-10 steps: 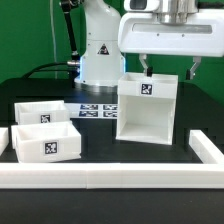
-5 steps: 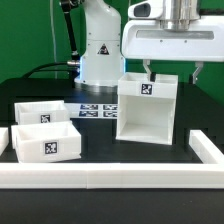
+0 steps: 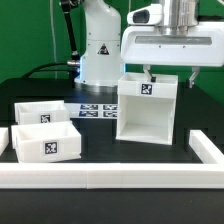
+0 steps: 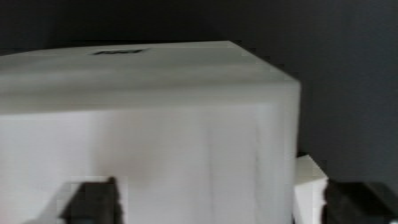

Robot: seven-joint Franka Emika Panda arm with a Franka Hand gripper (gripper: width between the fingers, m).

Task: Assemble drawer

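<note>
The drawer's tall hollow box shell stands upright on the black table at the exterior view's centre right, its open side facing forward. Two shallow trays sit at the exterior view's left, one in front of the other. My gripper is directly above the shell, open, with one finger on each side of its top edge. In the wrist view the white shell fills the picture between the two dark fingertips. I cannot tell whether the fingers touch it.
The long low white rail runs along the front of the table and turns back at both ends. The marker board lies flat behind the trays. The arm's white base stands at the back.
The gripper has come down a little onto the top of the box shell. The shell and the trays have not moved.
</note>
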